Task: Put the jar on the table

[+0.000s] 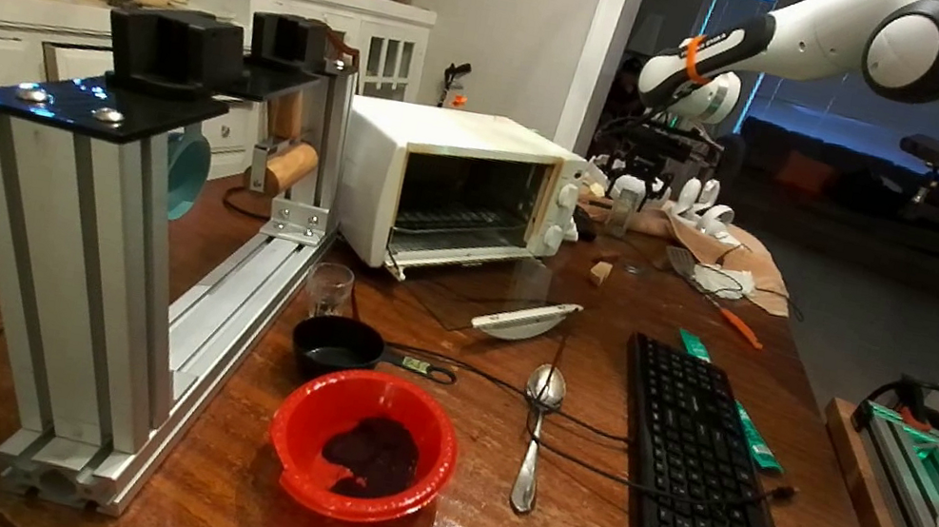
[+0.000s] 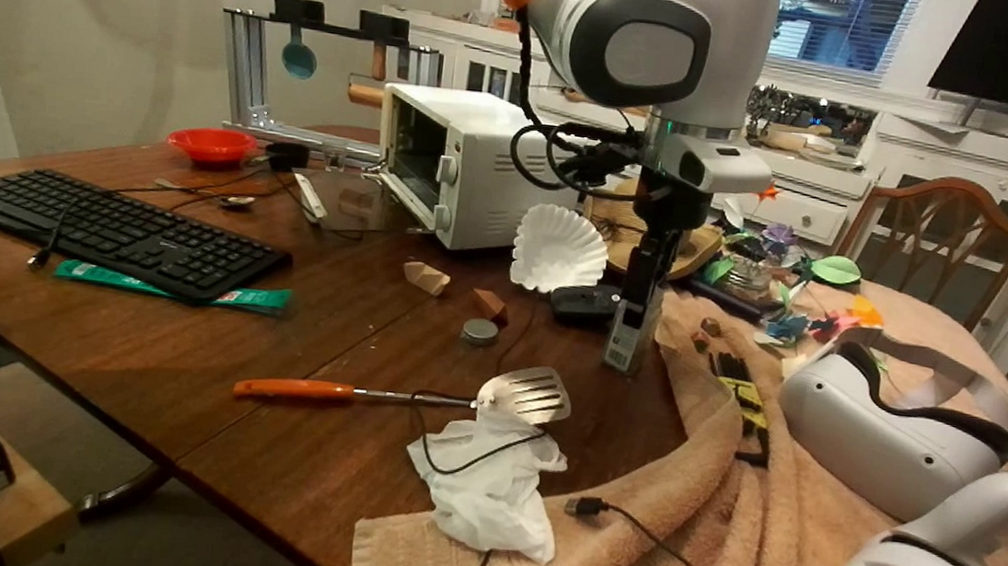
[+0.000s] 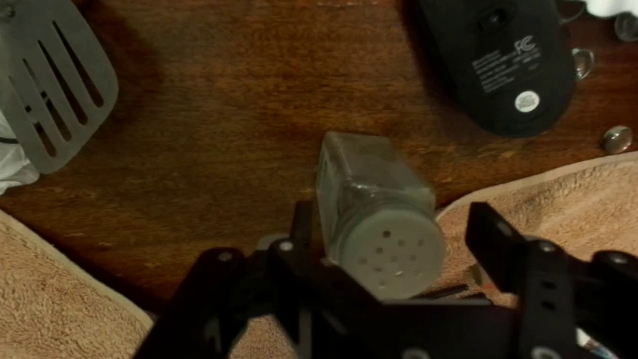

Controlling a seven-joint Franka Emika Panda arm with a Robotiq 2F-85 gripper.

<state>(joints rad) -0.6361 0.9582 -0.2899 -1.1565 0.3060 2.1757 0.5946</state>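
The jar (image 3: 389, 249) is clear square glass with a pale round lid pierced by several holes. In the wrist view it sits between my two fingers. In an exterior view the jar (image 2: 624, 339) appears to stand upright on the glossy brown table (image 2: 325, 321), beside the towel's edge. The jar also shows in an exterior view (image 1: 621, 213). My gripper (image 3: 391, 209) is open, with its fingers on either side of the jar. The left finger is close to the jar, and a gap shows on the right. In an exterior view the gripper (image 2: 639, 301) points straight down over the jar.
A black mouse (image 2: 583, 303), white fluted dish (image 2: 558, 249) and toaster oven (image 2: 495, 180) stand behind the jar. A slotted spatula (image 2: 530, 398) lies in front. A peach towel (image 2: 669, 493) covers one end, with a white headset (image 2: 887, 431). Wooden blocks (image 2: 426, 277) lie nearby.
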